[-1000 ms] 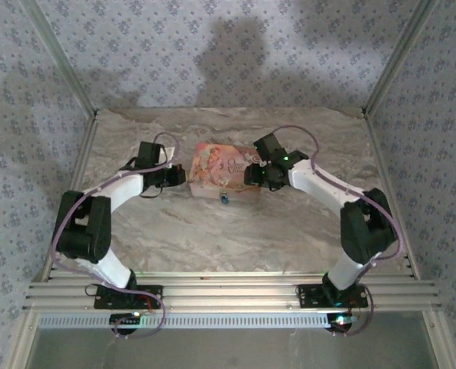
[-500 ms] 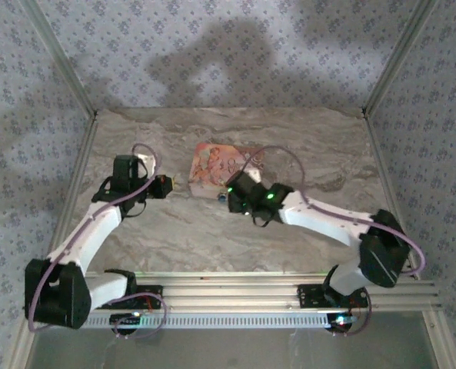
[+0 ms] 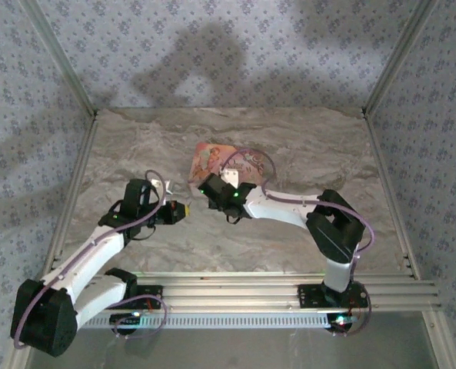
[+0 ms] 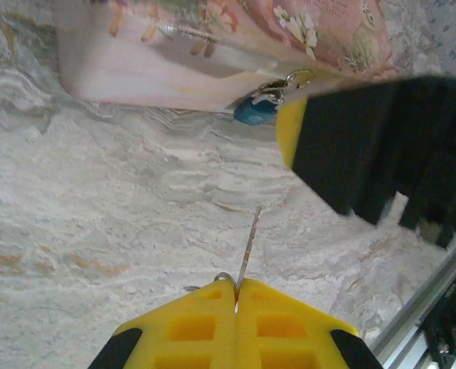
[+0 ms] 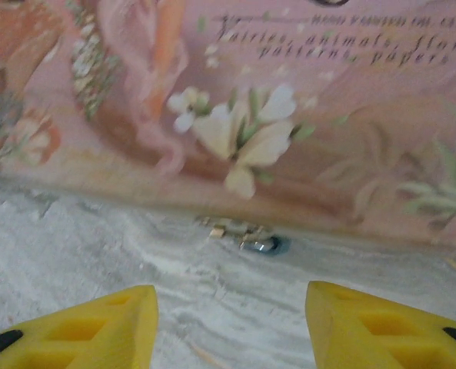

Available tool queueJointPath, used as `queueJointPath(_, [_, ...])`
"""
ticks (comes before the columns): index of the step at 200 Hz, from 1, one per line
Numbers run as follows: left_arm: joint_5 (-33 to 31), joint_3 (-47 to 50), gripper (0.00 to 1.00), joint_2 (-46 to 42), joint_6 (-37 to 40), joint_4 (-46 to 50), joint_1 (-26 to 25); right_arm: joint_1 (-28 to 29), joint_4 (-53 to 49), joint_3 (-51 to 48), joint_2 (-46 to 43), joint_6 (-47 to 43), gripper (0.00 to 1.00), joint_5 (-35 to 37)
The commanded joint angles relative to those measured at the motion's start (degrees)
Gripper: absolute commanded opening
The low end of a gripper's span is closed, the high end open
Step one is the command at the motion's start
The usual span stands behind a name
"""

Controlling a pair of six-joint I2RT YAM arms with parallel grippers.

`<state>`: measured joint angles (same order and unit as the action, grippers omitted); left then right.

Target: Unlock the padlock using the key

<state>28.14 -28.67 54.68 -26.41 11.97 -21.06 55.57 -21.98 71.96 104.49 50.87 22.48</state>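
Note:
The small blue padlock hangs at the front edge of the pink flowered box, low against the marble table. My left gripper is shut on the key, whose thin blade points toward the padlock from a good distance away. In the top view the left gripper sits left of the box. My right gripper is open, hovering just in front of the padlock and the box. From above, the right gripper covers the padlock.
The marble table is walled by patterned fabric and metal posts. A rail runs along the near edge by the arm bases. The right arm's black and yellow finger looms close in the left wrist view, right of the padlock.
The left arm has drawn back toward the near left with the key. The right arm has swung left across the box's front, and its jaws have narrowed a little.

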Motion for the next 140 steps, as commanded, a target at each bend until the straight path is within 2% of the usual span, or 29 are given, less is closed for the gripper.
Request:
queueJointPath(1, [1.36, 2.08, 0.00, -3.25, -3.98, -5.03, -0.89, -1.00, 0.26, 1.56, 2.52, 1.46, 0.52, 2.24])
queueJointPath(70, [2.68, 2.91, 0.00, -4.47, -1.92, -1.18, -1.88, -1.70, 1.16, 3.29, 7.04, 2.64, 0.51, 4.37])
queueJointPath(108, [2.71, 3.87, 0.00, -4.67, -1.97, -2.24, -1.97, -1.29, 2.74, 3.08, 7.72, 3.25, 0.49, 7.10])
queueJointPath(140, [1.72, 3.35, 0.00, -4.40, -0.79, -0.54, -2.10, -1.40, 3.02, 3.36, 8.76, 4.07, 0.44, 8.37])
